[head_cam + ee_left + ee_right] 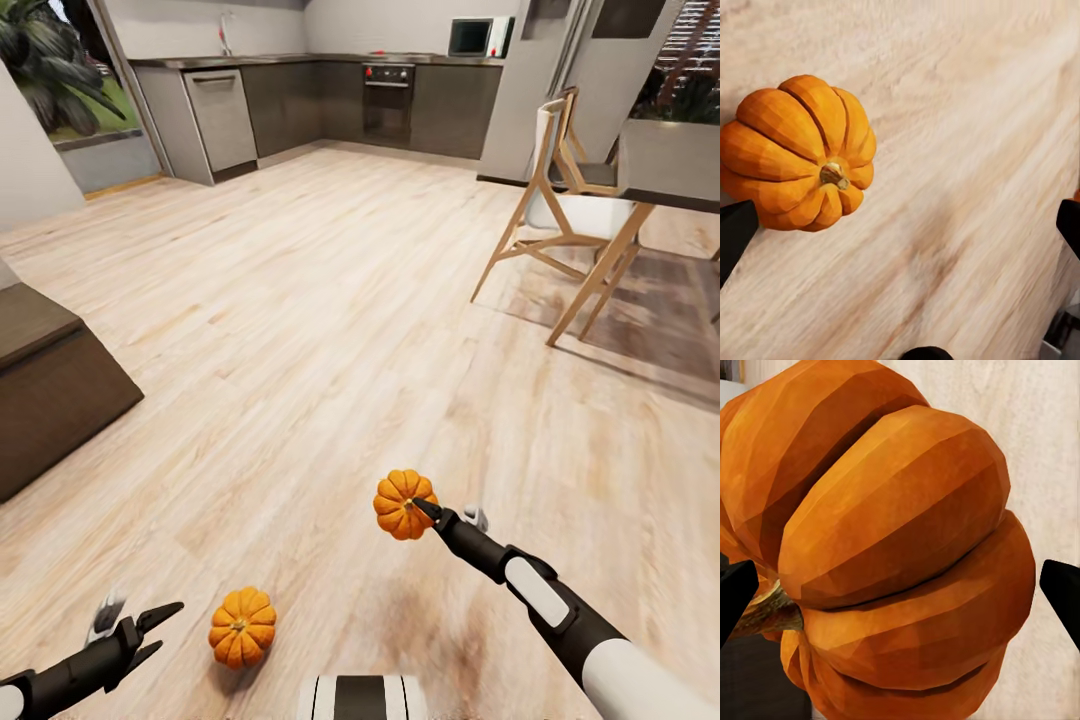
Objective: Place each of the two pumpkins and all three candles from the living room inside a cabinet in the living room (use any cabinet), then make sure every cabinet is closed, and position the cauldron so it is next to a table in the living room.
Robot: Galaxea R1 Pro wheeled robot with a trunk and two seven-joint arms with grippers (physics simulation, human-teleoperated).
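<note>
Pumpkins: two were on record. At the left edge of the head view stood the cabinet (pixel 45 390), a low dark-brown block, its fronts turned away, so open or shut could not be told. At lower left the left gripper (pixel 150 630) hung just above the floor (pixel 330 300), its fingers spread wide and holding nothing. Just beside it, right of its tips, the first pumpkin (pixel 242 627) sat on the boards, stem up; the left wrist view showed that pumpkin (pixel 795 154) off to one side of the open jaws, not between them, so a grasp would likely need the arm shifted over first. Right of centre, the second pumpkin (pixel 404 504) was raised clear of the floor at the tip of the right gripper (pixel 425 510), carried, it was judged, for the cabinet. How firmly the jaws closed on it could not be told. At upper right stood chairs (pixel 560 200).
</note>
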